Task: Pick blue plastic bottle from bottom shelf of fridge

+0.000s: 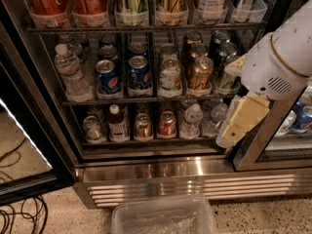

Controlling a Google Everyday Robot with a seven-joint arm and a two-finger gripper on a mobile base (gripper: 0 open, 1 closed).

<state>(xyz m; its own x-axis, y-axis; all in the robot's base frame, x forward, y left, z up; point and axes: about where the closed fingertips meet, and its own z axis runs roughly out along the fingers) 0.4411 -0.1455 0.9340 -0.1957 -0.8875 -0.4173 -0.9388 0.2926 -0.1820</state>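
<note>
The dark plastic bottle (117,124) has a white cap, a dark reddish-brown body and a pale label. It stands upright on the bottom shelf (146,142) of the fridge (161,175), second lane from the left, between a silver can and a gold can. My gripper (233,129) is cream-coloured and hangs from the white arm (280,57) at the right. It is in front of the fridge's right door post, level with the bottom shelf and well to the right of the bottle. It holds nothing that I can see.
The bottom shelf also holds cans (167,125) and clear crinkled water bottles (191,122). Pepsi cans (106,77) stand on the rack above. The glass door (22,145) is open at the left. A clear plastic bin (163,217) and cables (17,216) lie on the floor.
</note>
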